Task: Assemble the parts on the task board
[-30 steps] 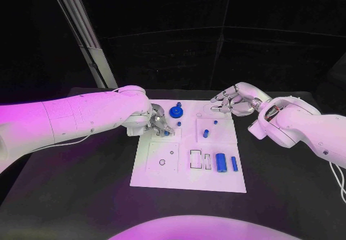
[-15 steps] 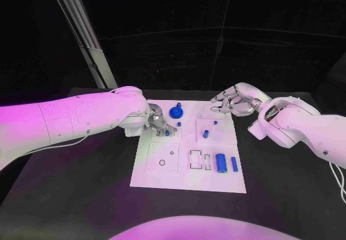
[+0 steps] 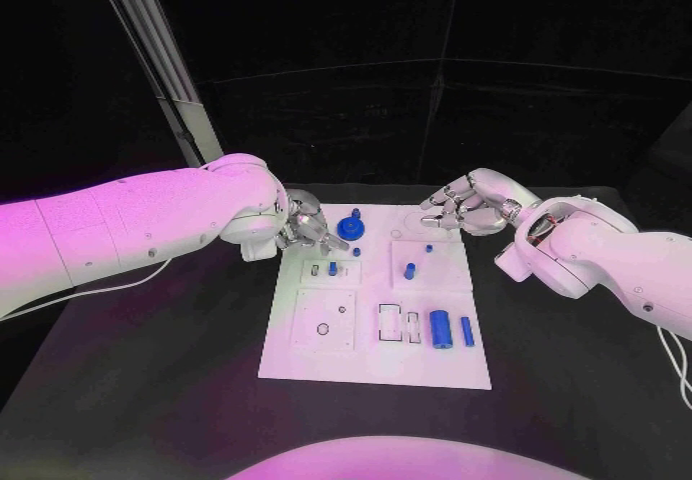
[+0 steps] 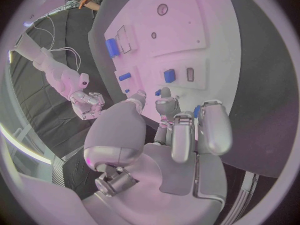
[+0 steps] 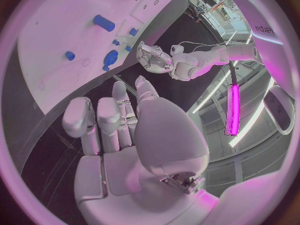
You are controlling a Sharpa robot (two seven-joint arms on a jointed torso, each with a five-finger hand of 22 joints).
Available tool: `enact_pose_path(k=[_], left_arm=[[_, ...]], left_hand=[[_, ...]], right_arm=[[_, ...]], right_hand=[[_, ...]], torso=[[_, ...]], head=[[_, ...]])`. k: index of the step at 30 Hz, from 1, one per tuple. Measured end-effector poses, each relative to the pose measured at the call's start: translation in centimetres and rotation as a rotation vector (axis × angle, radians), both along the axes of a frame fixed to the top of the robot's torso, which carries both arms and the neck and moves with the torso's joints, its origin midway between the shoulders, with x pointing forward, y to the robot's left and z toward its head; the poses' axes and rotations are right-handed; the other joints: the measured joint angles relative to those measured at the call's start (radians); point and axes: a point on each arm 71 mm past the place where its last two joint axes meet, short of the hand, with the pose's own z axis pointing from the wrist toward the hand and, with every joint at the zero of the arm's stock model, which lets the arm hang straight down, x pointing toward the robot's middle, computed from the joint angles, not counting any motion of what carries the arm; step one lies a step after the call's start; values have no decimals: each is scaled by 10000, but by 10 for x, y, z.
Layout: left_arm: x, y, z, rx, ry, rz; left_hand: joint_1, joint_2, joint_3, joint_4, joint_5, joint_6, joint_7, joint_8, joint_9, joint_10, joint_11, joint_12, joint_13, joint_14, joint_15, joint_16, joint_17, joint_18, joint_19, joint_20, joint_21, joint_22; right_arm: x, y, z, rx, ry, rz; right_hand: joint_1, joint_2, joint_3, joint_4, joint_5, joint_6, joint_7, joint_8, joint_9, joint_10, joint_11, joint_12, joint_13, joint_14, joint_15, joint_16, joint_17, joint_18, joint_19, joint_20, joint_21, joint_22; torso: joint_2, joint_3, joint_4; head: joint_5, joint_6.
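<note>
Blue parts [image 3: 441, 327] sit on the white task board [image 3: 378, 368]; small, stiff, likely slick, best pinched at their sides; left hand [image 3: 303, 226] hovers at the board's far-left corner, grasp unclear; right hand [image 3: 464, 203] curled, holding nothing.

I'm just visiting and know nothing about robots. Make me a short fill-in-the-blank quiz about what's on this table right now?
1. The white task board lies on a ____ table.
2. The small parts, such as the largest blue cylinder, are coloured ____.
3. The round blue knob-shaped part sits nearest the robot's ____ hand.
4. The right hand holds ____.

Missing words: black; blue; left; nothing
</note>
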Motion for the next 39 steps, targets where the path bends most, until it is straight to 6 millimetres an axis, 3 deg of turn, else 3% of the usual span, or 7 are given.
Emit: enact_pose_path(k=[4,10,21,39], left_arm=[[14,11,13,109,41,96],[33,17,21,352,180,279],[56,15,22,959,227,485],[68,18,7,2133,245,577]], left_hand=[[158,158,-97,43,0,-175,145,-269,-189,-33,110,-1,0,2,64,0,0,0,-41,41,0,-12],[239,305,-207,154,0,-209,179,-354,-305,-65,142,-1,-32,2,135,0,0,0,-42,113,-46,-76],[236,212,-630,329,0,-209,179,-456,-416,-172,249,-1,-161,1,207,0,0,1,-111,182,-161,-224],[236,213,-824,355,0,-168,219,-456,-469,-172,248,-1,-102,1,206,0,0,1,-144,215,-161,-202]], right_arm=[[0,0,0,1,-3,-1],[0,0,0,0,-5,-12],[1,2,0,14,-7,13],[1,6,-1,44,-35,92]], right_hand=[[0,0,0,0,0,0,0,0,0,0,0,0,-10,0,0,0,0,0,0,0,0,-10],[0,0,0,0,0,0,0,0,0,0,0,0,-9,0,0,1,1,-1,0,0,0,-10],[0,0,0,0,0,0,0,0,1,0,0,0,-9,0,0,1,1,-1,0,0,0,-9],[0,0,0,0,0,-36,36,0,1,1,0,0,-22,0,0,2,1,-3,1,0,0,-8]], torso=[[0,0,7],[6,0,7],[17,5,2],[14,-2,1]], head=[[-12,55],[34,110],[140,169],[337,122]])
